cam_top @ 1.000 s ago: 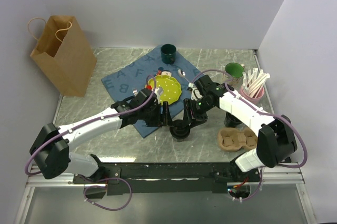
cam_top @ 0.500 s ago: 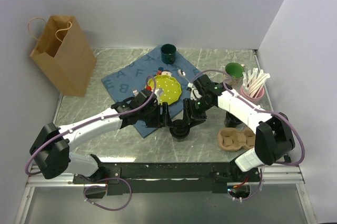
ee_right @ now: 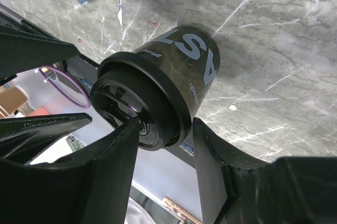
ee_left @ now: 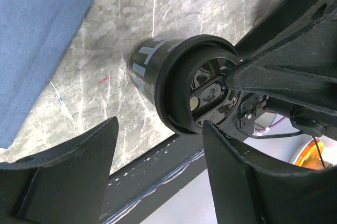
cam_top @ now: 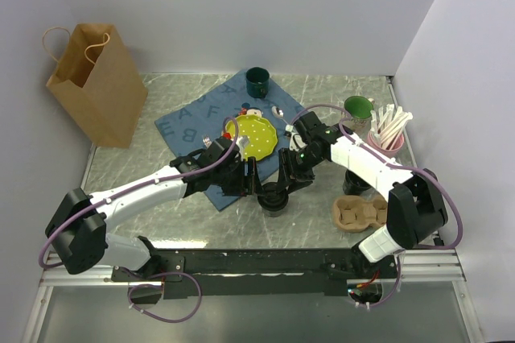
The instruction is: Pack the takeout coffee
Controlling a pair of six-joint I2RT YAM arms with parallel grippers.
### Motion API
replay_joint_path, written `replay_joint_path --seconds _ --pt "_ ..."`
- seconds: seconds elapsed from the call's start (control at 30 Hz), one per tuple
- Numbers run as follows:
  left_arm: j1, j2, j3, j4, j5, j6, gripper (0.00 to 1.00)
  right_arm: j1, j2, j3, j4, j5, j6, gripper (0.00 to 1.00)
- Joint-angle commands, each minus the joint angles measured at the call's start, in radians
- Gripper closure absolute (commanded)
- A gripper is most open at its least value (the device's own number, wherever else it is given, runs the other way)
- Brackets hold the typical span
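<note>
Black cup [cam_top: 273, 196] shifts slightly: right hand [ee_right: 164, 129] clamps its lid [ee_right: 139, 103], left hand [ee_left: 160, 129] flanks it, released. No lift yet.

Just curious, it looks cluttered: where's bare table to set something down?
Free: marble between paper bag and blue cloth. Crowded: mid-table, left gripper and right gripper around the black cup; right edge, pulp carrier and straws.

The top view is bright and evenly lit from above, with short, soft shadows. In the right wrist view, the marble table [ee_right: 274, 24] shows glare at upper right. In both wrist views the near fingers [ee_left: 63, 182] are dark and soft-focused. The takeout coffee cup [ee_left: 145, 63] lid reflects highlights.
</note>
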Motion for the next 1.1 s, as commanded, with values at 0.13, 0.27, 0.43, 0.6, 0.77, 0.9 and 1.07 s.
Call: replay_joint_path --seconds 0.13,0.27,0.43,0.6,0.77,0.9,1.07 --pt "0.000 0.014 0.004 0.021 -0.006 0.020 0.30 0.009 -0.014 0.035 0.004 -0.018 -0.004 0.37" --pt "0.000 0.033 0.013 0.035 0.013 0.025 0.30 0.007 -0.027 0.029 0.003 -0.013 -0.004 0.33" --pt "-0.002 0.052 -0.003 0.064 0.032 0.026 0.32 0.007 -0.031 0.006 0.009 -0.012 -0.007 0.34" --pt "0.000 0.072 -0.013 0.078 0.032 0.022 0.33 0.009 -0.032 -0.046 0.047 -0.015 -0.008 0.40" --pt "-0.002 0.079 -0.040 0.100 0.035 0.005 0.34 0.009 -0.027 -0.101 0.107 -0.015 -0.013 0.48" --pt "-0.002 0.094 -0.066 0.131 0.044 -0.011 0.37 0.006 -0.043 -0.170 0.150 -0.010 -0.027 0.54" --pt "-0.003 0.102 -0.099 0.137 0.043 -0.035 0.40 0.000 -0.081 -0.244 0.231 -0.024 -0.044 0.60"
